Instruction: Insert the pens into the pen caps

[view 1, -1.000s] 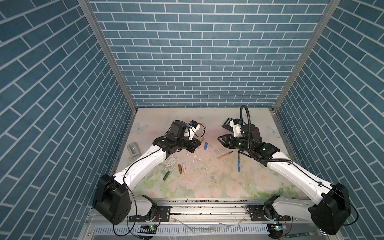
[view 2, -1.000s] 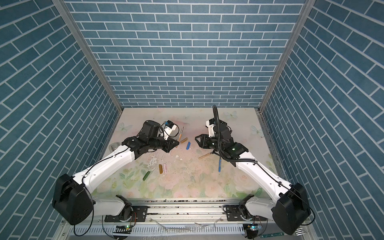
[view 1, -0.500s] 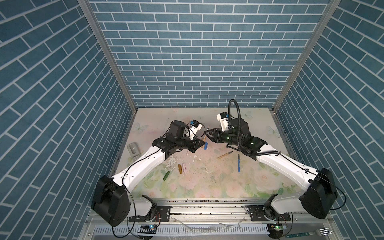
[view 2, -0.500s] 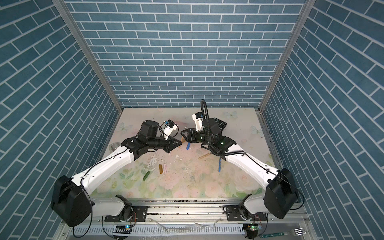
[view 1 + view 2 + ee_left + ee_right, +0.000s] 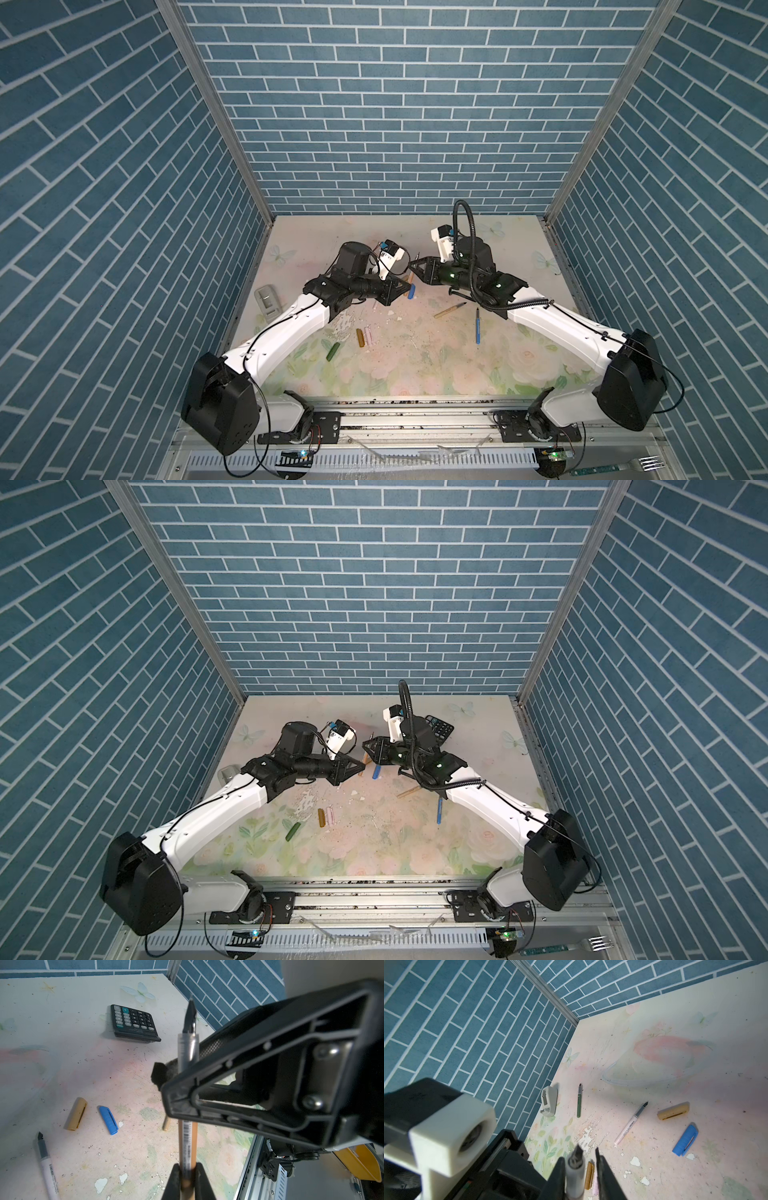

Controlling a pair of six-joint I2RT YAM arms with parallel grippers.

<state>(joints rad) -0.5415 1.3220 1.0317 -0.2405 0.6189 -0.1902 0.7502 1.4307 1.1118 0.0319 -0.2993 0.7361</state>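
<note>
Two-handed now. Clamps left gripper tight on the orange-brown plastic stick pen, low on its barrel, holding the dark tip up off the floral table. Brings right gripper across from its spot of a second ago beside the tan stick pen and narrows its jaws round the clear grey grip section, gap showing on one side. Looks like a handover before capping. Leaves the short brown plastic cap lying beside the pale pink cap.
</note>
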